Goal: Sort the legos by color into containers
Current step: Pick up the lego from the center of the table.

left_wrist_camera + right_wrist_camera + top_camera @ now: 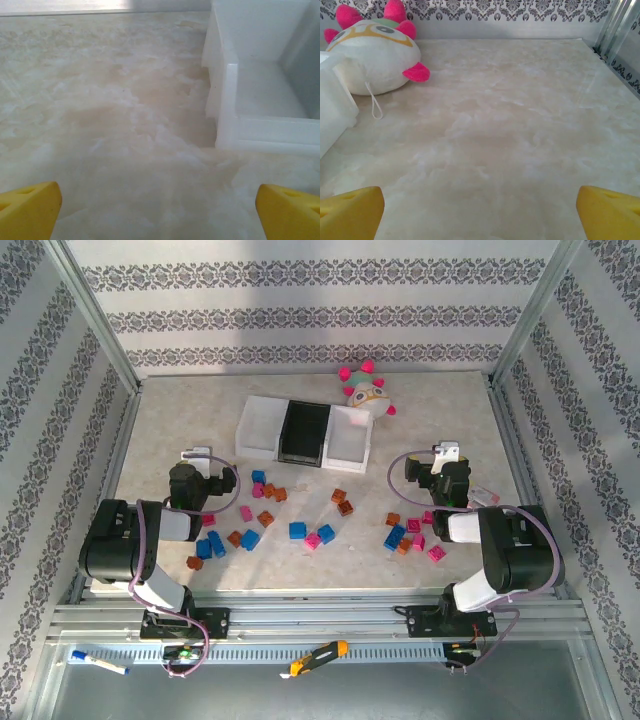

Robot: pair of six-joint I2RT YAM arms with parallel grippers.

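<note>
Legos [297,530]: likely light, stiff, slippery; pinch flat sides.
Place: near containers [258,428].
Left pincer [159,201]: spread, empty.
Right pincer [480,204]: spread, empty.

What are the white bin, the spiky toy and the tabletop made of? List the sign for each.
White bin: probably plastic, smooth and slightly translucent, with crisp moulded edges. Toy: stuffed fabric, soft matte surface, rounded shape, a thin cord loop. Tabletop: pale marbled pattern with a faint sheen; stone or printed laminate, cannot tell which.
</note>
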